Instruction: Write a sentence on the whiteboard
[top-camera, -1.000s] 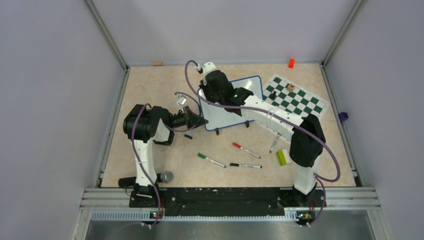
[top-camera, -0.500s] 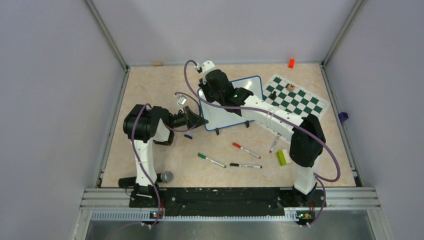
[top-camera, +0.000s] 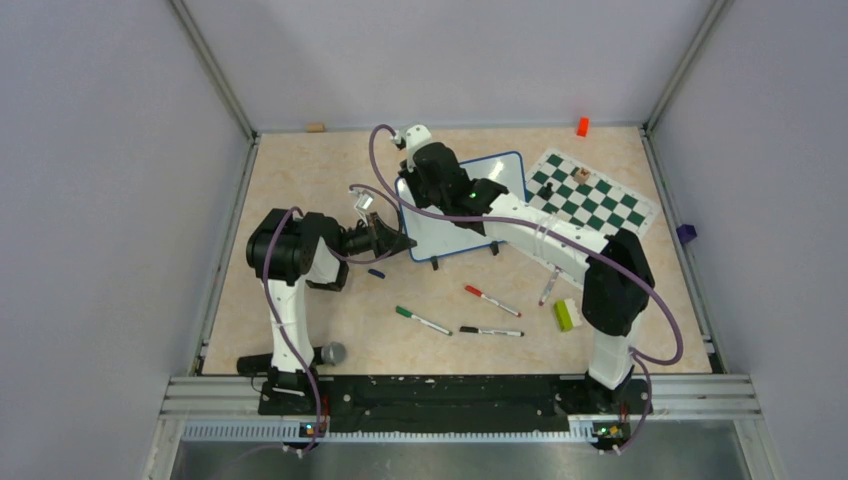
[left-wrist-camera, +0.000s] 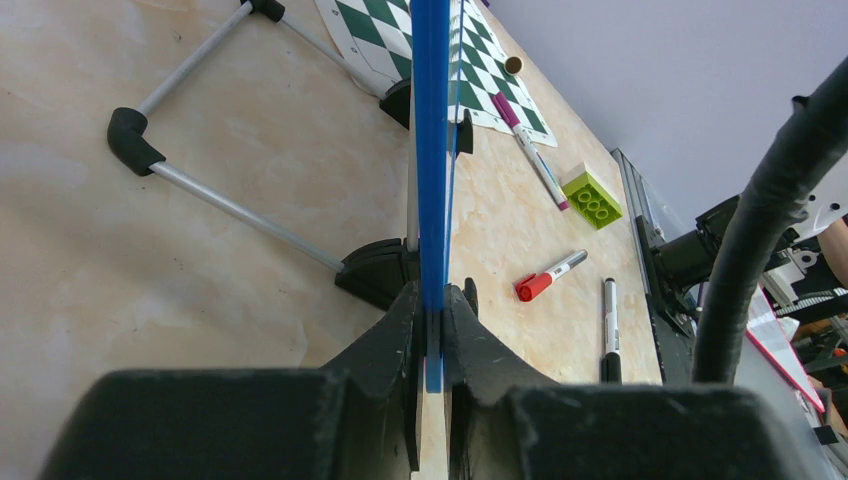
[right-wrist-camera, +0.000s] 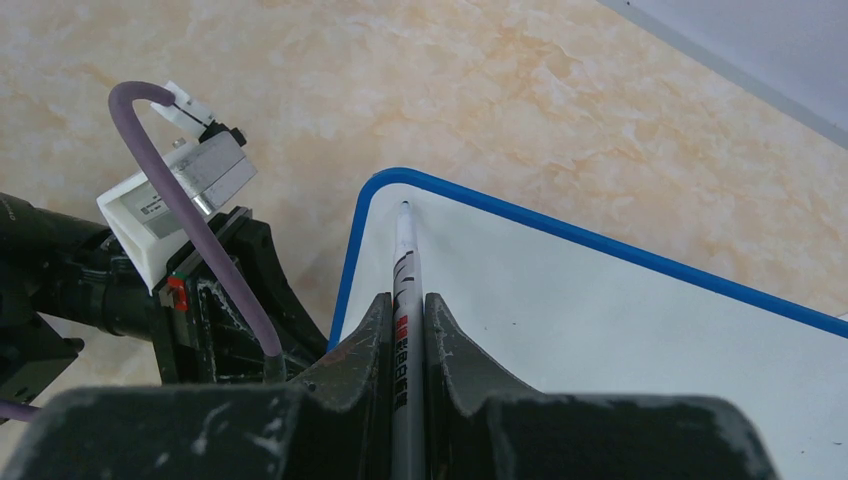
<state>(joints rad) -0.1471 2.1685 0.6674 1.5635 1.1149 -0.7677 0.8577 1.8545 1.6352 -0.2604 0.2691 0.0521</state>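
Observation:
The whiteboard (top-camera: 452, 236) stands tilted on its black feet in the middle of the table, white with a thin blue frame. My left gripper (top-camera: 401, 243) is shut on its left frame edge; in the left wrist view the blue edge (left-wrist-camera: 431, 150) runs straight up from between my jaws (left-wrist-camera: 432, 335). My right gripper (top-camera: 411, 186) is shut on a white marker (right-wrist-camera: 405, 262). The marker's tip sits at the board's upper left corner (right-wrist-camera: 395, 190). The board face (right-wrist-camera: 600, 330) shows no writing, so no sentence is in view.
Green (top-camera: 422, 320), red (top-camera: 491, 300), black (top-camera: 490, 331) and purple (top-camera: 548, 290) markers lie in front of the board. With them are a blue cap (top-camera: 376, 272) and a lime brick (top-camera: 565, 315). The chess mat (top-camera: 590, 195) lies right of the board.
My right wrist has stayed at the board's upper left corner. The left arm and the board have not moved.

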